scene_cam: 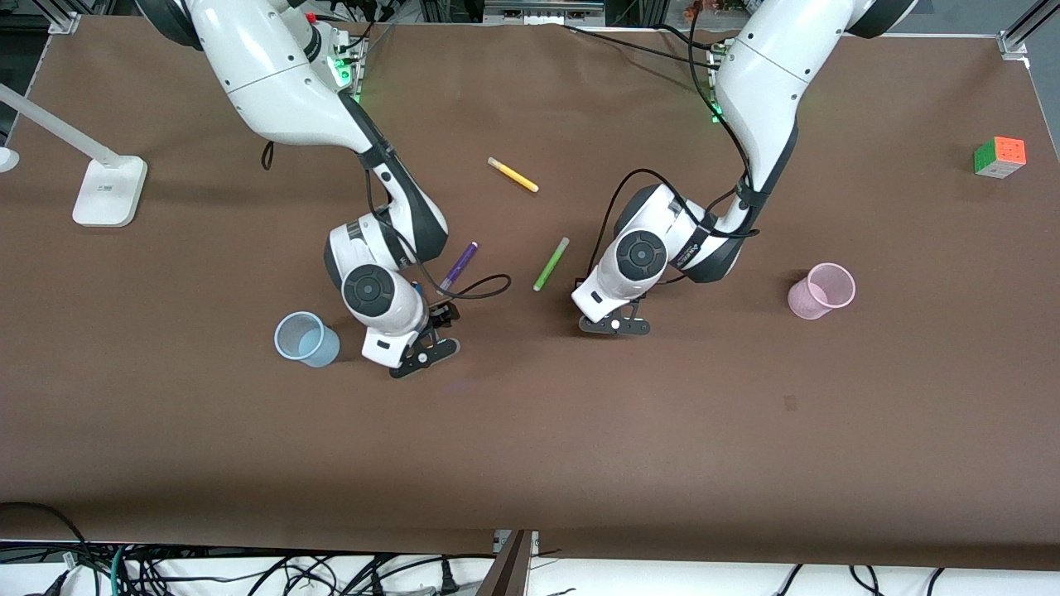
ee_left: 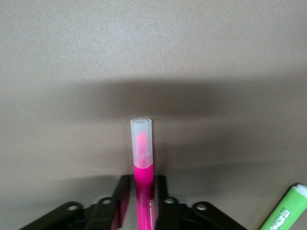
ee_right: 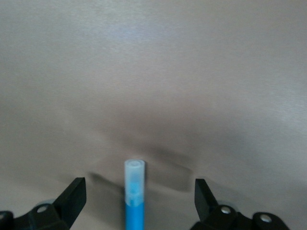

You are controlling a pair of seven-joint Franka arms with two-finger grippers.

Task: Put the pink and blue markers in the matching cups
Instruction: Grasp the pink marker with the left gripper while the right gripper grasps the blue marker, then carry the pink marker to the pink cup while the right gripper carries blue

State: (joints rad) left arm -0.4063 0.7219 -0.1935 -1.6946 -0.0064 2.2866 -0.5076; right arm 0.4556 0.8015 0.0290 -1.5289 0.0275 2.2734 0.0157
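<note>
A: Front view, what do the arms do?
B: Both bend down low over the table. The left gripper [scene_cam: 614, 324] is near the green marker [scene_cam: 551, 263]. The right gripper [scene_cam: 424, 354] is beside the blue cup [scene_cam: 305, 338].
A: And the fingers?
B: The left ones pinch the pink marker [ee_left: 143, 172]. The right ones are spread wide, with the blue marker [ee_right: 135, 199] between them, not touching.
A: The pink cup [scene_cam: 820, 290]?
B: Toward the left arm's end.

You didn't see the held marker in the front view, and both wrist views cut off the pink marker [ee_left: 143, 163] and blue marker [ee_right: 134, 201].
</note>
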